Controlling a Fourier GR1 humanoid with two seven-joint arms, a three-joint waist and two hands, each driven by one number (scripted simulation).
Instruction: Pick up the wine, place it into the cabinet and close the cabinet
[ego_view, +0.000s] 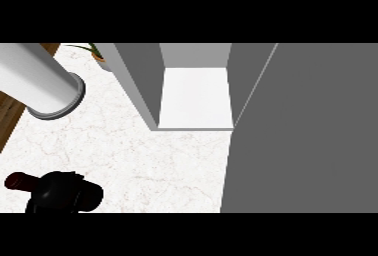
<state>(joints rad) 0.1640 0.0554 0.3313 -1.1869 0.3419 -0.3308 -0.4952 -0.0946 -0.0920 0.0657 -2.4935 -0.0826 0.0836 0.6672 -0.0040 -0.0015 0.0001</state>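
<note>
While the left hand (65, 194) curls around the wine bottle (21, 181) low on the counter (148, 160), pickup looks underway; next it must carry the bottle into the open cabinet (196, 97).

No readable text, labels or numbers.

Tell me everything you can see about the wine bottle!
Only a little of the wine bottle shows: a dark red, rounded end poking out to the left of the black left hand, whose fingers curl round the rest and hide it. It lies roughly sideways over the white marble counter, at the view's lower left, well short of the open cabinet.
</note>
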